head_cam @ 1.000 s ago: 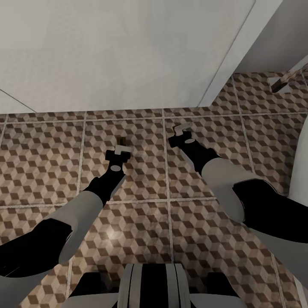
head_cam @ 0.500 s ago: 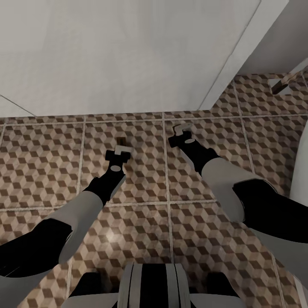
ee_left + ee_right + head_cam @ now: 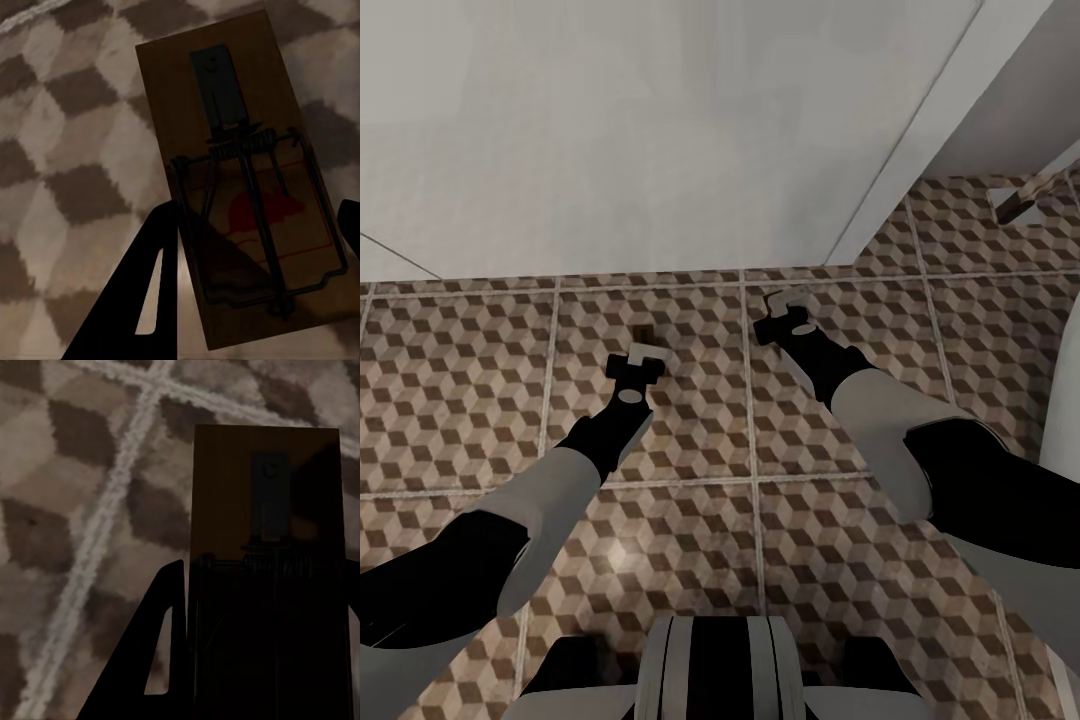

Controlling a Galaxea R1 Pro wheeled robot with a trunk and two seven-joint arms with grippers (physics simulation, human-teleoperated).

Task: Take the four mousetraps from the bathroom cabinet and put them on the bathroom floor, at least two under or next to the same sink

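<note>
Both arms are stretched forward and down over the bathroom floor (image 3: 480,390), the left gripper (image 3: 645,352) to the left of the right gripper (image 3: 784,301) and a little nearer the robot. A mousetrap (image 3: 244,180) is seen between the left fingers, just beyond their tips in the head view (floor contact cannot be judged). A second mousetrap (image 3: 270,562) is framed between the right fingers, beside a grout crossing. Beyond both grippers a cabinet front is met by the floor.

Mousetrap (image 3: 266,585) occupies right half of frame, between dark gripper fingers (image 3: 161,645). Patterned floor tile (image 3: 67,510) with pale grout lines at left.
</note>
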